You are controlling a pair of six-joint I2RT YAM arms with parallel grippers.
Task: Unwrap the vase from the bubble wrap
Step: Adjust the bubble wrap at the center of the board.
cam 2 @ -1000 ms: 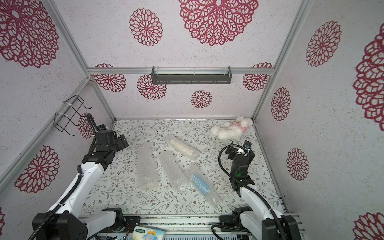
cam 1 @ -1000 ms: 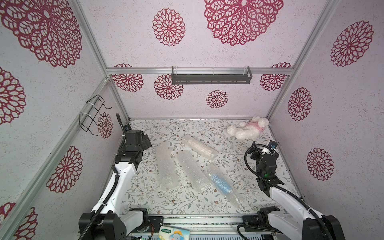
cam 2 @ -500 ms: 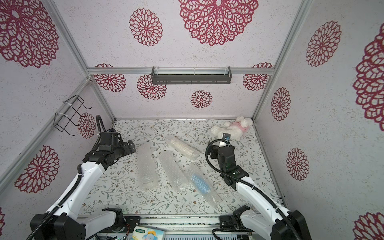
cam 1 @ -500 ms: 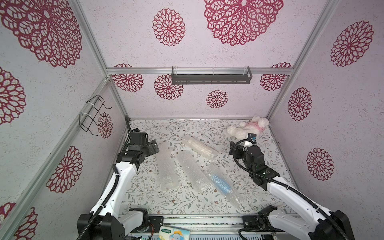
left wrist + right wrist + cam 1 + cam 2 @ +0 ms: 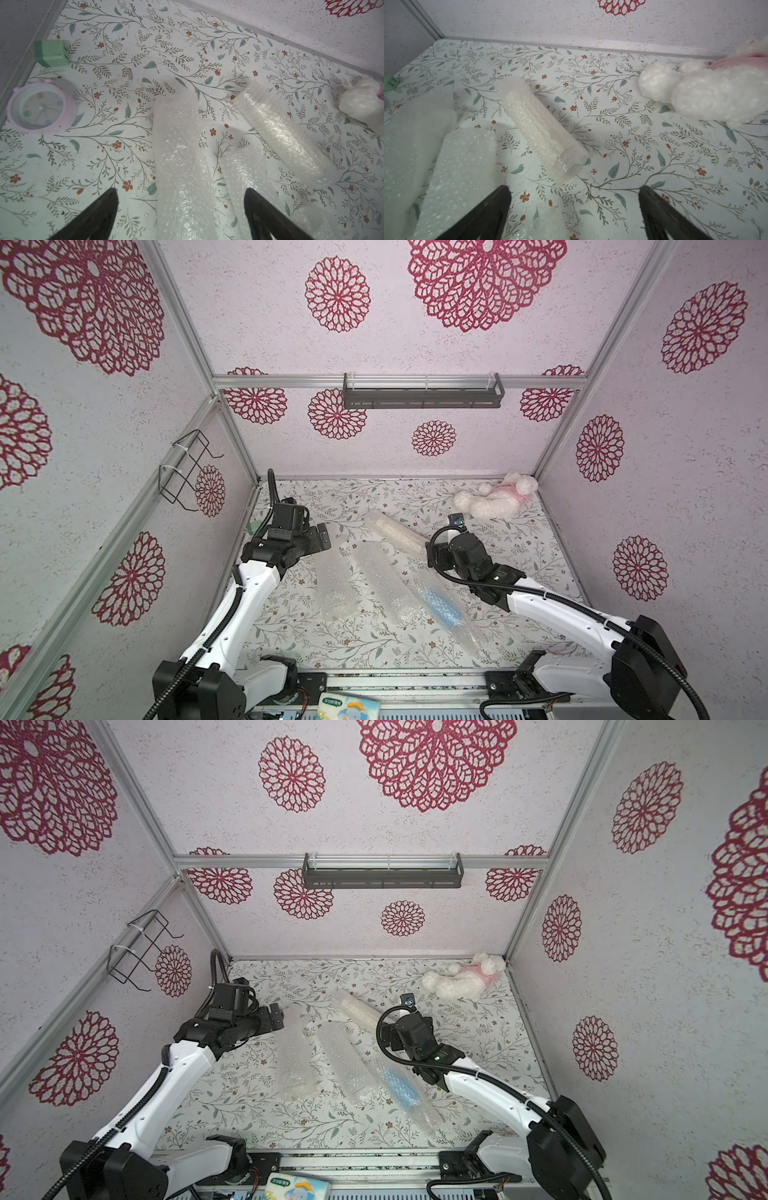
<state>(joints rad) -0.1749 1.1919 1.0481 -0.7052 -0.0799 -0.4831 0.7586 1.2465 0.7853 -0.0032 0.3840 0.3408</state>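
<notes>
Several rolls of clear bubble wrap point(image 5: 380, 576) point(image 5: 338, 1056) lie side by side mid-table. Through the front-right bundle point(image 5: 453, 622) the vase point(image 5: 441, 608) point(image 5: 400, 1088) shows as a blue shape. My left gripper point(image 5: 322, 537) point(image 5: 180, 191) hovers open over the far end of the leftmost roll point(image 5: 178, 158), which runs between its fingers untouched. My right gripper point(image 5: 435, 560) point(image 5: 574, 188) is open above bare table, just short of the open end of the back roll point(image 5: 537, 133) point(image 5: 395, 533). The vase is out of both wrist views.
A white and pink plush toy point(image 5: 494, 499) lies at the back right. A pink alarm clock point(image 5: 39, 108) and a green cube point(image 5: 52, 53) sit by the left wall. The back wall carries a grey shelf point(image 5: 422, 391), the left wall a wire rack point(image 5: 187, 470).
Both arms have swung in from the side walls toward the rolls, the left rightward and down, the right leftward. Both grippers have stayed open and the rolls have not moved.
</notes>
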